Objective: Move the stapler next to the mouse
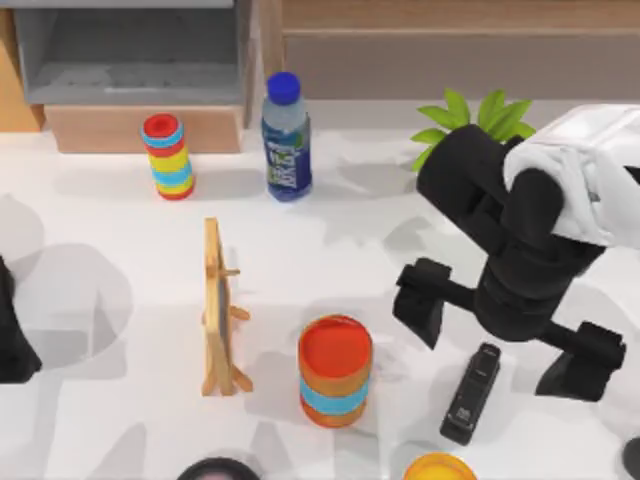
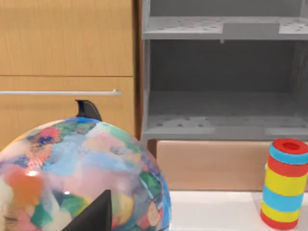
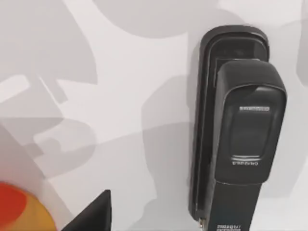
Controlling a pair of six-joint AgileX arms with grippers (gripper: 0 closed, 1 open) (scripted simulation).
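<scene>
The right gripper [image 1: 510,345] hangs over the table's right half, at about four o'clock from the table's middle in the top view. Its two black fingers [image 1: 422,300] are spread wide and hold nothing. The stapler [image 1: 472,393] lies flat on the white table [image 1: 120,420] just at six o'clock of the gripper, its long axis running roughly from twelve to six with a slight lean. No finger touches it. In the right wrist view the stapler [image 3: 236,130] lies on the bare table surface, pale markings on its top, with one black fingertip [image 3: 94,214] well apart from it.

At nine o'clock of the stapler stands a striped orange cup [image 1: 335,370], near but not touching. Farther at nine o'clock a small wooden easel [image 1: 220,310] stands upright. Toward twelve o'clock of the table a blue-capped water bottle [image 1: 286,140] and a striped stacked-ring tower [image 1: 168,156] stand side by side, and a green plant [image 1: 470,118] stands behind the right arm.

The left arm [image 1: 12,330] is parked at the table's left edge, around nine o'clock. Its wrist view shows a many-coloured globe [image 2: 82,173], a grey shelf [image 2: 221,72], and the ring tower [image 2: 285,185]; whether that gripper is spread or closed cannot be told.
</scene>
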